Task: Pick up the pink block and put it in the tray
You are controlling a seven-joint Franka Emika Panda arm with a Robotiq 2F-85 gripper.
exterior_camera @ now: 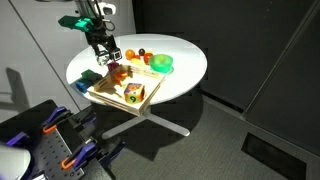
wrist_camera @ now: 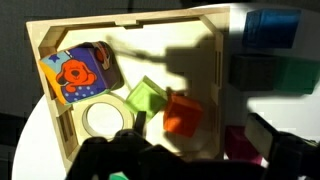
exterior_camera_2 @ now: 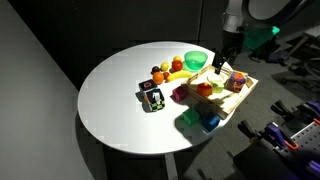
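The tray (wrist_camera: 130, 25) filled the wrist view, its near edge hidden behind dark blur. The gripper (exterior_camera_2: 222, 66) hung over the tray's far side. It was fully open, and nothing showed in it. The wrist view showed the pink block (wrist_camera: 236, 146) as pink. Half shadowed, it lay outside the tray wall, near a green block (wrist_camera: 275, 75).

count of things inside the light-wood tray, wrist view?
4: yellow multicoloured picture cube far left, pale ring below it, green block and orange block centre. Gripper may hide more.
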